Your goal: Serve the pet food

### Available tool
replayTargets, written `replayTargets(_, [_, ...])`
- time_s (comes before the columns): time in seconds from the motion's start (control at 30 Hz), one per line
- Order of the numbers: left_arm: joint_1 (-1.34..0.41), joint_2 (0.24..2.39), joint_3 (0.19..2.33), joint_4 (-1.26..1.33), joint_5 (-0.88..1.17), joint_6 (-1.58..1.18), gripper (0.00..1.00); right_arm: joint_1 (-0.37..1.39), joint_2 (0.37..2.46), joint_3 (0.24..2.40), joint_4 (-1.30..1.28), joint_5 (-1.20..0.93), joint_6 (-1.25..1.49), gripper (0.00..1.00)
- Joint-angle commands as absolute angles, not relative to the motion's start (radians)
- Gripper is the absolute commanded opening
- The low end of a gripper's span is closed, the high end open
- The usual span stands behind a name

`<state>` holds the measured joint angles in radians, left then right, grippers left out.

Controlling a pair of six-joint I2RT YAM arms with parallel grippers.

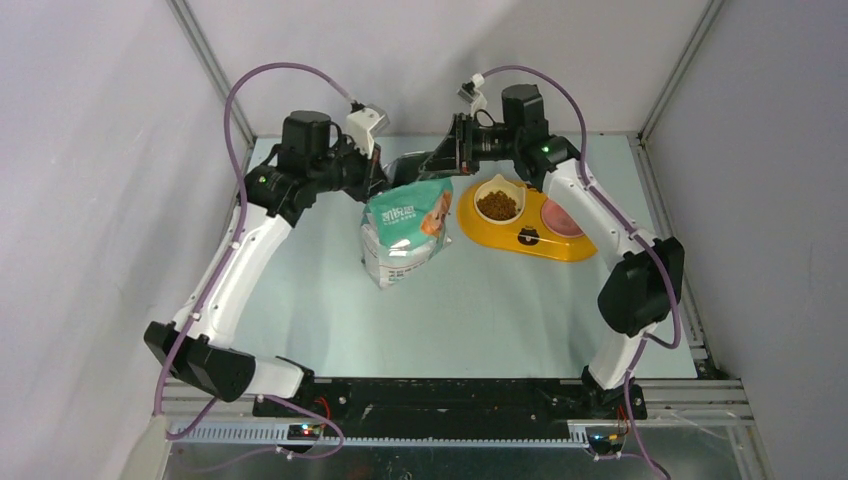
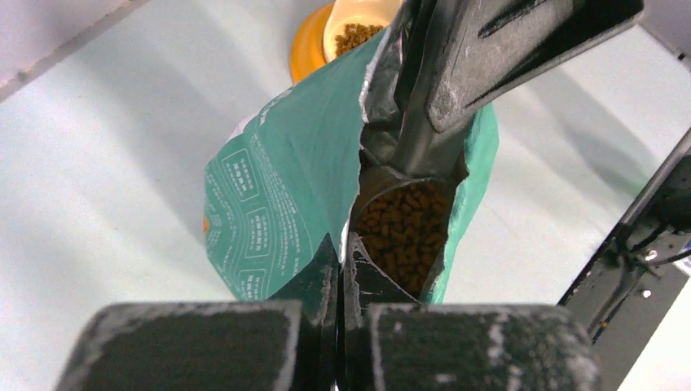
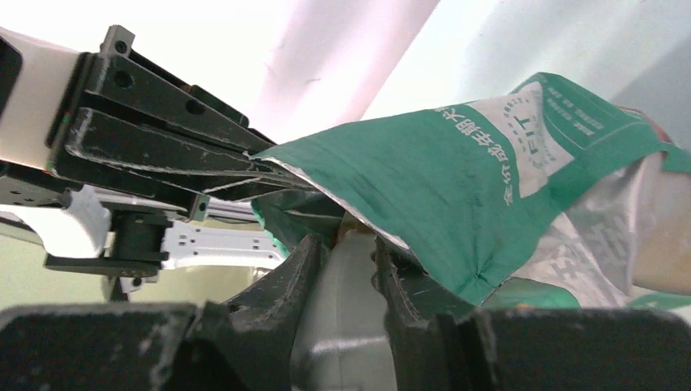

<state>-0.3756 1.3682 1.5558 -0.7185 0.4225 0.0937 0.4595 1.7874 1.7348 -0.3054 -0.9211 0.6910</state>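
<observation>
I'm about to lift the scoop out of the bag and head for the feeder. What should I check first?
1. Left end effector pinching the bag rim, mouth held open: ok.
2. Right end effector shut on the scoop handle: ok.
3. Scoop loaded: kibble shows inside the bag mouth, but whether it sits in the scoop: cannot tell.
4. Feeder flat on the table, right of the bag: ok.
5. Room to pour: white bowl already holds kibble, pink bowl looks empty: ok.
6. Bag bottom resting on the table: cannot tell.
</observation>
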Motion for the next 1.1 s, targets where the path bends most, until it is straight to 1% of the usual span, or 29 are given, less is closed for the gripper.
replayTargets(0.0, [-0.356, 1.392, 1.649, -0.897, 0.368, 0.261, 0.00, 0.465, 1.820, 1.790, -0.252, -1.085, 0.921, 0.00])
replayTargets(0.1, [-0.356, 1.408, 1.693, -0.964, 0.384, 0.291, 0.00, 0.449, 1.840, 1.789, -0.227, -1.080, 0.959, 0.00])
replayTargets(0.3, [-0.364, 1.429, 1.732, -1.000, 0.380, 0.316, 0.00, 0.418, 1.846, 1.810, -0.197, -1.024, 1.011, 0.00])
replayTargets(0.43, [-0.381, 1.459, 1.764, -1.017, 0.401, 0.301, 0.00, 0.420, 1.853, 1.890, -0.321, -0.934, 0.926, 0.00])
replayTargets(0.53, [-0.393, 1.476, 1.796, -1.025, 0.399, 0.297, 0.00, 0.430, 1.846, 1.953, -0.500, -0.817, 0.852, 0.00])
replayTargets(0.6, [-0.399, 1.482, 1.813, -1.030, 0.400, 0.295, 0.00, 0.436, 1.824, 1.946, -0.562, -0.772, 0.833, 0.00])
replayTargets(0.77, [-0.402, 1.473, 1.820, -1.030, 0.396, 0.301, 0.00, 0.435, 1.780, 1.867, -0.544, -0.811, 0.860, 0.00])
replayTargets(1.07, [-0.402, 1.441, 1.778, -1.030, 0.366, 0.328, 0.00, 0.388, 1.754, 1.894, -0.549, -0.813, 0.833, 0.00])
